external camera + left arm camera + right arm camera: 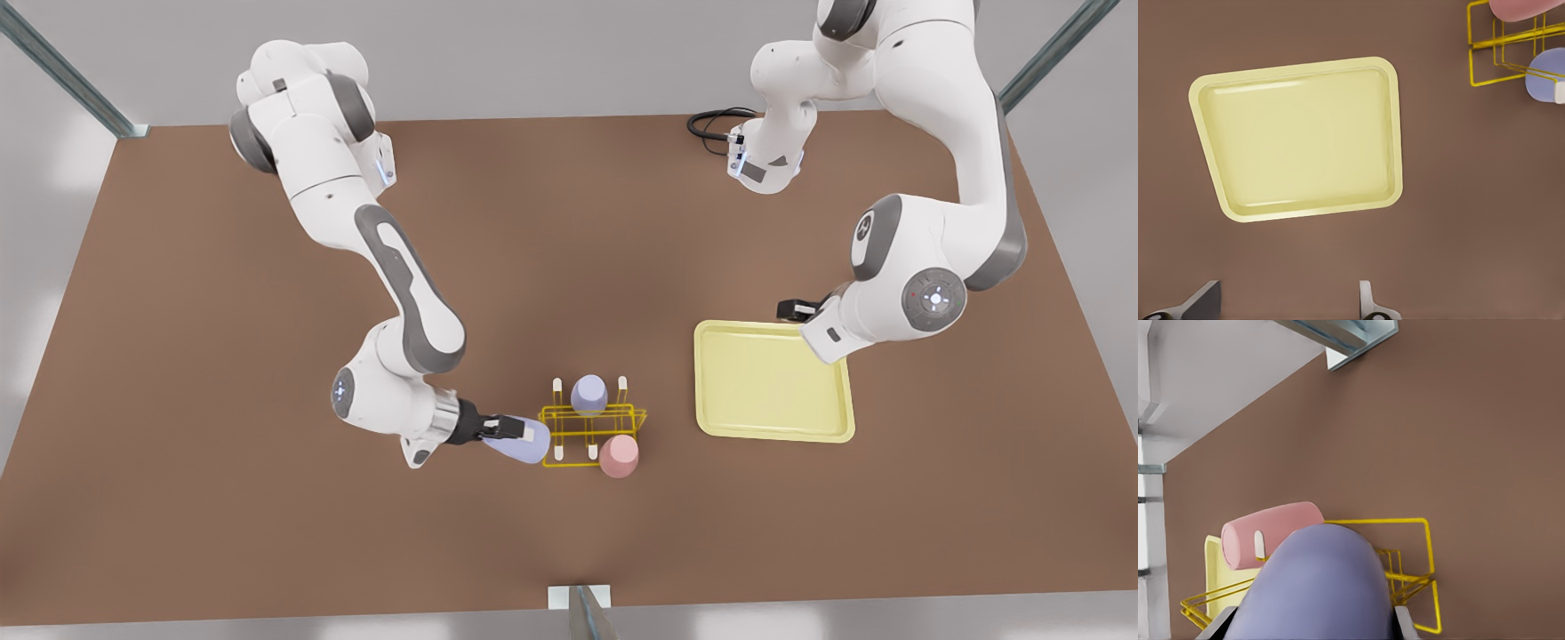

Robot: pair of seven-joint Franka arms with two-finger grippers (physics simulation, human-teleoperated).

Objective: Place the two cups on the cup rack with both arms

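Note:
The yellow wire cup rack [591,427] stands on the brown table near the front middle. On its near right corner sits a pink cup [619,455], and a lavender cup [589,394] sits on its far side. My right gripper [511,431], on the arm at the front view's left, is shut on a second lavender cup [524,443], which is tipped sideways at the rack's left end. The right wrist view shows this cup [1318,587] between the fingers, with the pink cup [1271,530] and rack [1425,547] beyond. My left gripper [1285,307] hangs open above the tray's far right corner.
A pale-yellow flat tray [773,382] lies right of the rack and appears in the left wrist view [1298,137] beside the rack [1485,60]. A black cable [711,120] lies at the table's far edge. Metal frame posts [582,609] stand at the middle of the front edge and at the far corners.

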